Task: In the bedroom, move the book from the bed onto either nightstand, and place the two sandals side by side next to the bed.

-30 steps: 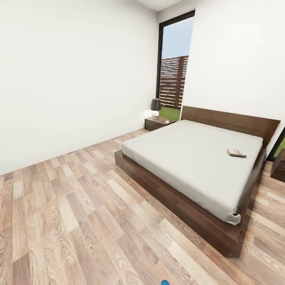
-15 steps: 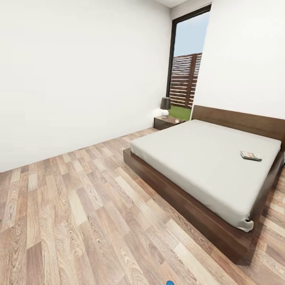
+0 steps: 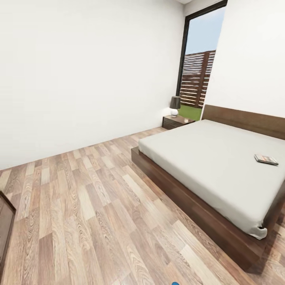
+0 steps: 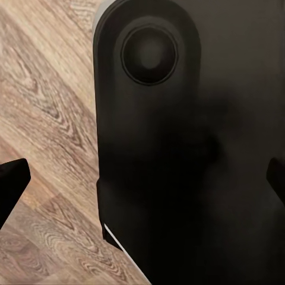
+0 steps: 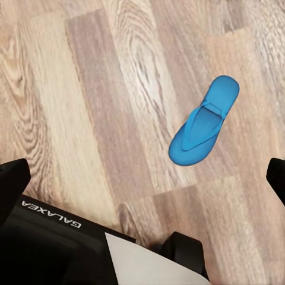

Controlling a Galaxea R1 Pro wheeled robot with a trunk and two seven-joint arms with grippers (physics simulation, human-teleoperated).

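Note:
The bed (image 3: 213, 166), a pale grey mattress in a dark brown frame with a headboard, fills the right of the head view. The book (image 3: 266, 159) lies flat on the mattress near its far right side. A nightstand (image 3: 177, 121) carrying a small lamp stands in the corner beyond the bed, by the window. One blue sandal (image 5: 205, 122) lies alone on the wood floor in the right wrist view, well ahead of my right gripper (image 5: 142, 184), which is open and holds nothing. My left gripper (image 4: 142, 184) is open too, pointing at my own dark base.
A dark brown cabinet (image 3: 4, 225) juts in at the left edge of the head view. Wood floor (image 3: 91, 206) stretches between it and the bed. A white wall (image 3: 79, 79) runs behind, with a tall window (image 3: 198, 67). A blue sliver (image 3: 175, 283) touches the bottom edge.
The head camera has swung left, so bed, book and nightstand sit further right in the picture. The cabinet's corner has come into view at the left edge.

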